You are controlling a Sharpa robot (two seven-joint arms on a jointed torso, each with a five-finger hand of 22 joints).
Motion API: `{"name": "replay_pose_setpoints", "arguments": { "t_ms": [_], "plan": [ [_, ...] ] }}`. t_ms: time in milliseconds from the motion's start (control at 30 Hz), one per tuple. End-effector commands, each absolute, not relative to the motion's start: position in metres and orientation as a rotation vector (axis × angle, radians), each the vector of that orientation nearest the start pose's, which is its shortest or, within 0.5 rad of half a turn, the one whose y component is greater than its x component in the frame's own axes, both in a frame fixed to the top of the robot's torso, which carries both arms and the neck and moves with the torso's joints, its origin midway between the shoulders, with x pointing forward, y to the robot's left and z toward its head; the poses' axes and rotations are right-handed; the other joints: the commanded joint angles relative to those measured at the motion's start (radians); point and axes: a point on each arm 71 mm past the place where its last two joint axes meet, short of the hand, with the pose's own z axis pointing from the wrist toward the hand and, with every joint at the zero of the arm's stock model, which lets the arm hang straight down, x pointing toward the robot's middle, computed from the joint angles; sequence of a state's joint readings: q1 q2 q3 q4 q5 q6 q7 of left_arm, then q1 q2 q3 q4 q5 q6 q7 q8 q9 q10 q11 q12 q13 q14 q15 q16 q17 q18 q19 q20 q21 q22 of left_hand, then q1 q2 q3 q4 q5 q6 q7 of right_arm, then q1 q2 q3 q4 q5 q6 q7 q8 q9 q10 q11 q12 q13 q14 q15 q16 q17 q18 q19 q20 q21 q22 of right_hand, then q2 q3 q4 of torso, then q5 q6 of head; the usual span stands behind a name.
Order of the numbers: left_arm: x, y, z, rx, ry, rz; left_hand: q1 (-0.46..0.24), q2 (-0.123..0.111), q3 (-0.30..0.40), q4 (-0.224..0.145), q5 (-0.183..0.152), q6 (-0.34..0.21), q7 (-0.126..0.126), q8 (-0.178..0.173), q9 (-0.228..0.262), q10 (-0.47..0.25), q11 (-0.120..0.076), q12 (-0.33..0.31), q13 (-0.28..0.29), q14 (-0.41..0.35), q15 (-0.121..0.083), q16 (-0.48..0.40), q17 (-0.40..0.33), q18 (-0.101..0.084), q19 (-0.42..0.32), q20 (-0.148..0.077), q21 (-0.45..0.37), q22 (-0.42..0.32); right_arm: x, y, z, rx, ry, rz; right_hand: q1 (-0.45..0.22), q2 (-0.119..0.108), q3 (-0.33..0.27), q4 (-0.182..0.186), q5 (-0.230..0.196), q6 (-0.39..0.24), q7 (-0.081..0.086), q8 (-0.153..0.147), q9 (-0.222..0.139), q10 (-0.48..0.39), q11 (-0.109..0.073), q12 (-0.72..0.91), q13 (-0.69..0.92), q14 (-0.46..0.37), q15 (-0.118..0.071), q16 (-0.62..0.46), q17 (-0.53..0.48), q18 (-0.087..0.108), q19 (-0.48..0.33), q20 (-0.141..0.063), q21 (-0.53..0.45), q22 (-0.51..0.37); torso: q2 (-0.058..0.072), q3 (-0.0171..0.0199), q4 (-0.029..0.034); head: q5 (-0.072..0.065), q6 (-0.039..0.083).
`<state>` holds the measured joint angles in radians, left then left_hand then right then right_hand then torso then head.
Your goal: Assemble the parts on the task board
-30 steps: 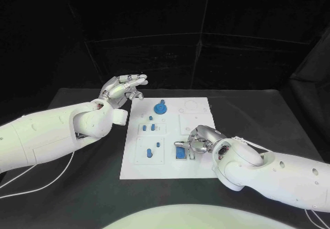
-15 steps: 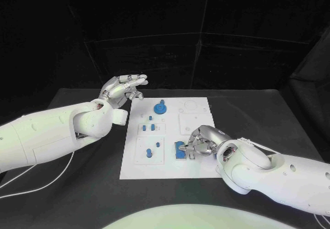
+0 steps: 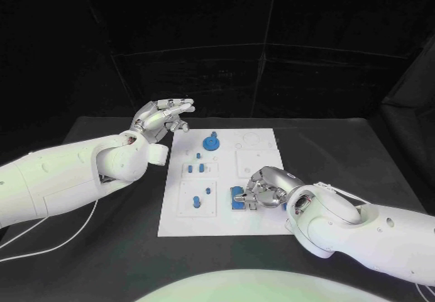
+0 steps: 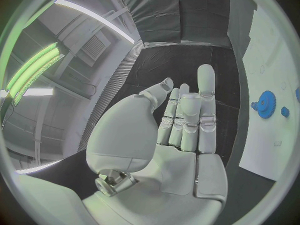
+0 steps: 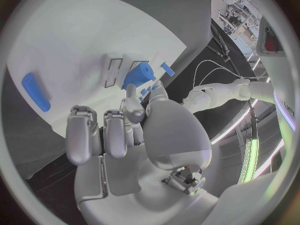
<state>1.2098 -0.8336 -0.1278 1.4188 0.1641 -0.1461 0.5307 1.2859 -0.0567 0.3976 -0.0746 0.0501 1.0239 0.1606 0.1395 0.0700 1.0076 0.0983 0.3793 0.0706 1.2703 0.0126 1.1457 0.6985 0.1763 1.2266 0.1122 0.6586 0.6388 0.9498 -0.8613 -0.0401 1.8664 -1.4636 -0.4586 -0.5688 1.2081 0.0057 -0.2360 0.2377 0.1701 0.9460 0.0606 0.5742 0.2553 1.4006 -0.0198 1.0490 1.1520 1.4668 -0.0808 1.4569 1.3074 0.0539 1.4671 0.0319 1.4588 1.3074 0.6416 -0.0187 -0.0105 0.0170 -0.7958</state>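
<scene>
Two hands, right hand [image 3: 260, 187] over unlettered task board [image 3: 263, 139], blue parts [image 3: 210, 143]

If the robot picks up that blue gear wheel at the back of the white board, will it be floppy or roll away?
Probably stiff: the blue gear keeps a crisp round toothed shape, like hard plastic. It looks small beside the left hand, so likely light. It seems to sit on the task board; lifted off and set on edge, its round rim might let it roll.

Matt white task board [image 3: 222, 182] on dull black cloth-like table [image 3: 371, 157]; smooth blue plastic-looking parts [image 3: 211, 143]; silvery metallic hands, glossy white arm shells.
</scene>
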Motion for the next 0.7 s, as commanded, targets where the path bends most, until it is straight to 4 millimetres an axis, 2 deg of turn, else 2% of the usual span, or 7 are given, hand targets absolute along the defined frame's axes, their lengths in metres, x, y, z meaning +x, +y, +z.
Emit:
{"name": "replay_pose_setpoints", "arguments": {
  "t_ms": [33,200,333,500,700],
  "plan": [
    [0.4975,0.2333,-0.2028,-1.212,1.332,-1.684,0.006,0.006,-0.005,-0.002,0.0,0.002,0.005,0.004,-0.001,-0.004,0.001,0.004,-0.002,-0.006,0.002,-0.005,-0.001,0.006,-0.005,0.001,-0.007,-0.001,0.3677,-0.139,-0.2564,0.149,1.942,0.629,0.012,0.004,0.001,-0.004,0.007,-0.009,0.0,0.005,0.002,-0.003,0.004,-0.001,0.002,0.061,-0.001,-0.003,0.026,-0.008,0.015,-0.003,0.002,0.043,0.001,-0.0005,0.0013,0.002,-0.001],
    [0.4974,0.2332,-0.2029,-1.212,1.333,-1.684,0.006,0.006,-0.005,-0.002,0.0,0.002,0.005,0.004,-0.001,-0.004,0.001,0.004,-0.002,-0.006,0.002,-0.005,-0.001,0.006,-0.005,0.001,-0.007,-0.001,0.3696,-0.1391,-0.2596,0.141,1.963,0.6,0.04,0.013,0.004,-0.014,0.009,-0.008,0.0,0.007,0.004,-0.003,0.004,-0.003,0.004,0.061,-0.001,-0.004,0.026,-0.008,0.015,-0.002,0.003,0.045,0.001,-0.0011,0.0007,0.003,-0.003],
    [0.4973,0.2331,-0.2031,-1.213,1.334,-1.684,0.006,0.006,-0.005,-0.002,0.0,0.002,0.005,0.004,-0.001,-0.004,0.001,0.004,-0.002,-0.006,0.002,-0.005,-0.001,0.006,-0.005,0.001,-0.007,-0.001,0.3727,-0.1419,-0.2625,0.146,1.971,0.556,0.076,0.028,0.012,-0.031,0.015,-0.008,0.0,0.009,0.006,-0.002,0.004,-0.005,0.006,0.061,-0.001,-0.004,0.026,-0.009,0.016,-0.002,0.003,0.046,0.001,-0.0003,-0.0001,0.004,-0.004],
    [0.4974,0.2336,-0.2034,-1.213,1.335,-1.683,0.006,0.006,-0.005,-0.002,0.0,0.002,0.005,0.004,-0.001,-0.004,0.001,0.004,-0.002,-0.006,0.002,-0.005,-0.001,0.006,-0.005,0.001,-0.007,-0.001,0.3742,-0.1436,-0.2641,0.144,1.978,0.533,0.099,0.033,0.014,-0.045,0.023,-0.008,0.0,0.01,0.007,-0.002,0.004,-0.007,0.007,0.061,-0.001,-0.005,0.026,-0.009,0.016,-0.002,0.004,0.048,0.001,-0.0003,-0.0008,0.005,-0.006],
    [0.4975,0.234,-0.2036,-1.214,1.335,-1.682,0.006,0.006,-0.005,-0.002,0.0,0.002,0.005,0.004,-0.001,-0.004,0.001,0.004,-0.002,-0.006,0.002,-0.005,-0.001,0.006,-0.005,0.001,-0.007,-0.001,0.3747,-0.1439,-0.2629,0.154,1.959,0.543,0.099,0.036,0.013,-0.044,0.022,-0.007,0.001,0.01,0.007,-0.001,0.004,-0.006,0.009,0.061,-0.001,-0.004,0.027,-0.009,0.016,-0.002,0.004,0.048,0.001,-0.0001,-0.0014,0.005,-0.006]
  ]
}}
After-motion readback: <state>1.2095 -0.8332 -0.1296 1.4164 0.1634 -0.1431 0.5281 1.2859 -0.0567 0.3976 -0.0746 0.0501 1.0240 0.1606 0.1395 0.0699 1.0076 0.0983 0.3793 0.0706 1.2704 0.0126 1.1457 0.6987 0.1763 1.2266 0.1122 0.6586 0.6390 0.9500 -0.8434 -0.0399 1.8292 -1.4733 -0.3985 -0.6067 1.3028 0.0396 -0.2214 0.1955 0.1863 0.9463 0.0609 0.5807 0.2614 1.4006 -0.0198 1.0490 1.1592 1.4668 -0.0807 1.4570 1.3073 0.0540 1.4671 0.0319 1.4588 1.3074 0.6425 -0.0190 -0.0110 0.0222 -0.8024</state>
